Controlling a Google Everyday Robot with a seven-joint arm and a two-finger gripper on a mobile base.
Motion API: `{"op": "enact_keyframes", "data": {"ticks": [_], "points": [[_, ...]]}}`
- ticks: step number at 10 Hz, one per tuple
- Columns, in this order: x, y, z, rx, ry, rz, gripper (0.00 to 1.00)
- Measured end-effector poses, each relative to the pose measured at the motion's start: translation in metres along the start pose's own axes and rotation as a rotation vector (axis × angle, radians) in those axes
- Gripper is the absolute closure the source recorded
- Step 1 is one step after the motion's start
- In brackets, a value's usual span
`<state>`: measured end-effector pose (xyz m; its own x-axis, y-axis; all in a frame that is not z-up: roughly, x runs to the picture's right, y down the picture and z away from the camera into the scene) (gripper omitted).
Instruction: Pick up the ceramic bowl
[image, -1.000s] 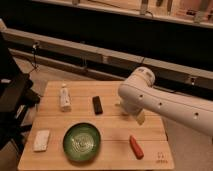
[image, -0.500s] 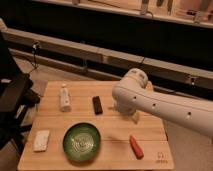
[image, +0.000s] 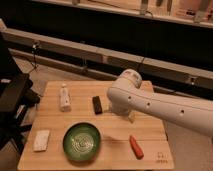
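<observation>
No slippage threatens: the wide-open, empty gripper (image: 129, 118), above the light wooden table's (image: 150, 127) centre, is well clear of the glossy round green ceramic bowl's (image: 82, 142) rim near the table's front edge.

**Arm over table, bowl untouched**

A white robot arm (image: 155, 105) reaches in from the right over the pale wooden table (image: 150, 131). Its gripper (image: 129, 118) – mostly hidden under the arm's bend, fingers apart – hangs just right of a black rectangular block (image: 98, 104). The glossy round green ceramic bowl (image: 82, 142) sits near the front edge, between a white rectangular pad (image: 41, 140) and an orange-red stick (image: 136, 146).
</observation>
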<state>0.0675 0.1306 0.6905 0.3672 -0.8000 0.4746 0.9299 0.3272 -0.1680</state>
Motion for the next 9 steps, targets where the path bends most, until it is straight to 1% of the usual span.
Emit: {"op": "enact_keyframes", "data": {"ticks": [2, 4, 7, 9], "points": [[-0.002, 0.0, 0.005, -0.001, -0.009, -0.036, 0.2], [-0.005, -0.006, 0.008, 0.003, -0.02, -0.09, 0.2], [-0.015, -0.019, 0.015, 0.004, -0.04, -0.241, 0.2], [-0.016, -0.017, 0.02, -0.005, -0.046, -0.254, 0.2]]}}
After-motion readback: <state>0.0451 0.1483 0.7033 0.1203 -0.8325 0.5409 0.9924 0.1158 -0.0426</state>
